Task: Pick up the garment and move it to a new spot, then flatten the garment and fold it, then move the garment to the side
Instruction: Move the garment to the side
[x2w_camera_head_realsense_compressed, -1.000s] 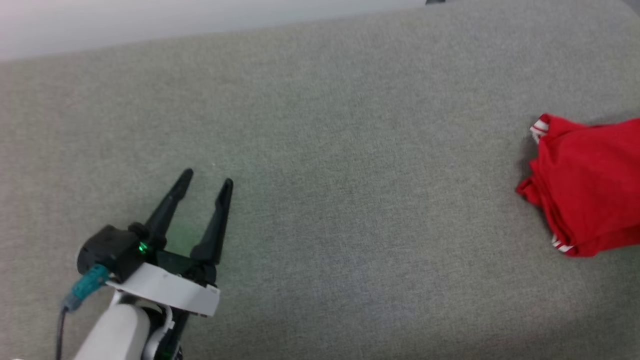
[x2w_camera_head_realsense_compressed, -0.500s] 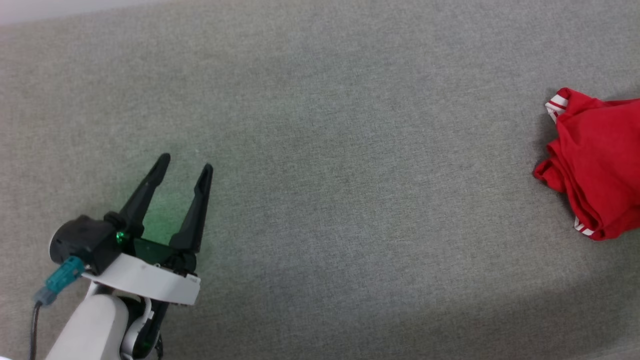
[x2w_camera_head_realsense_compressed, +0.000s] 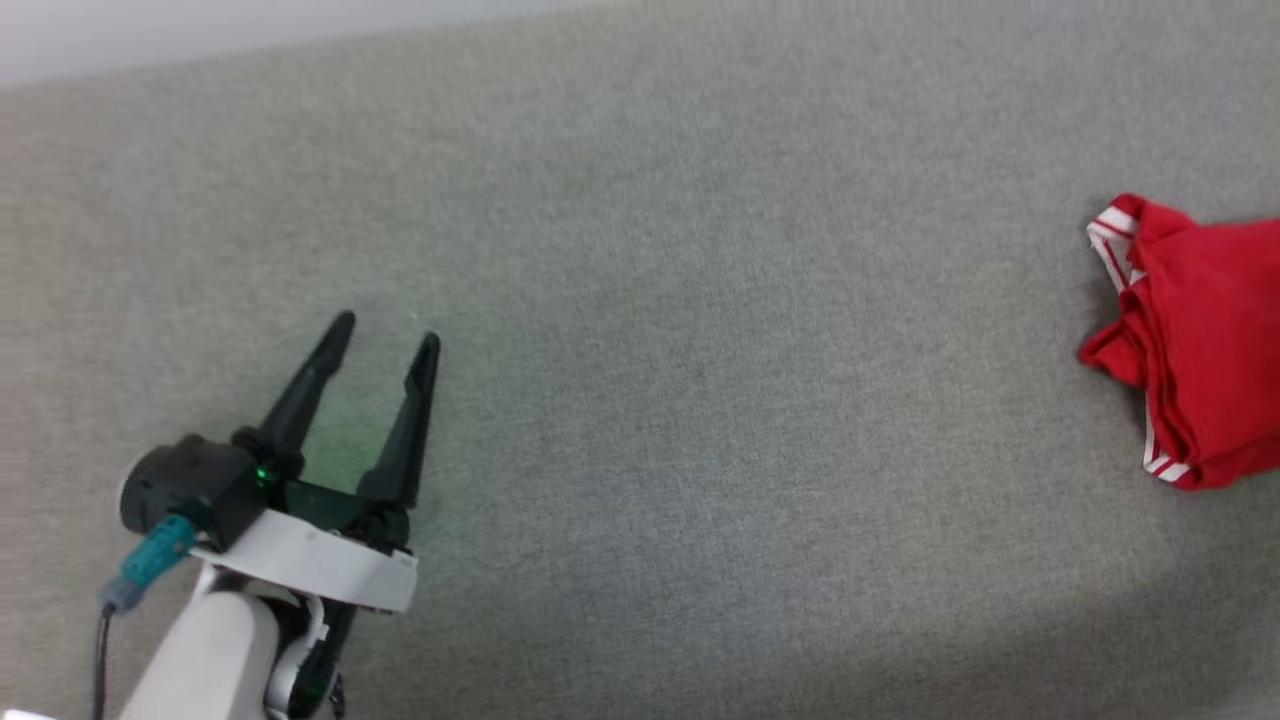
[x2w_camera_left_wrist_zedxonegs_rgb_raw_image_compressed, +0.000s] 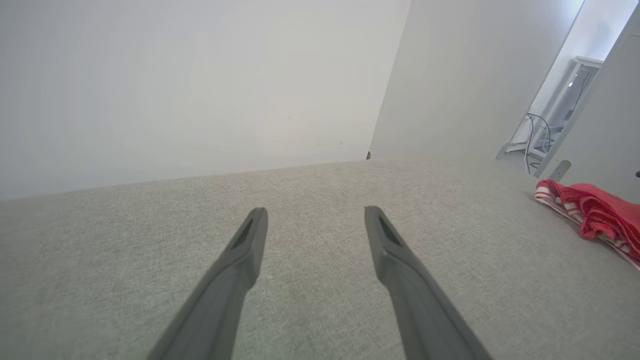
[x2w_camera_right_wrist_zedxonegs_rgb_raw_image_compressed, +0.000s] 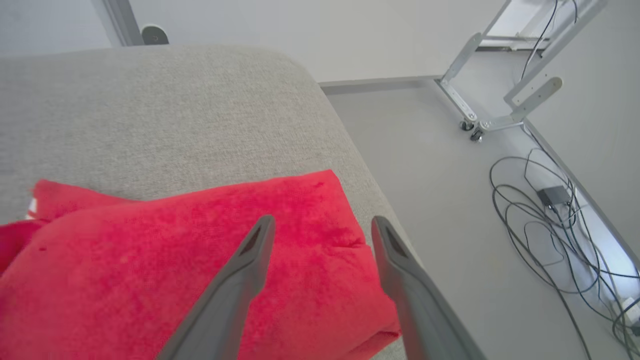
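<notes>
Head view: folded red jersey-style garment (x2w_camera_head_realsense_compressed: 1210, 340) lies at right edge of grey fabric surface (x2w_camera_head_realsense_compressed: 700, 350). Right gripper (x2w_camera_right_wrist_zedxonegs_rgb_raw_image_compressed: 322, 222) fingers spread over it, empty; left gripper (x2w_camera_head_realsense_compressed: 386, 332) likewise, well apart. Judged: final move-aside apparently done.

Grey fabric surface (x2w_camera_head_realsense_compressed: 700, 350) w/ folded garment (x2w_camera_head_realsense_compressed: 1210, 340) at right edge.

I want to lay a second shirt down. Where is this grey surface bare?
Bare: the wide stretch of grey surface between the left gripper and the garment, up to its far edge. Crowded: the right end, where the garment lies.
</notes>
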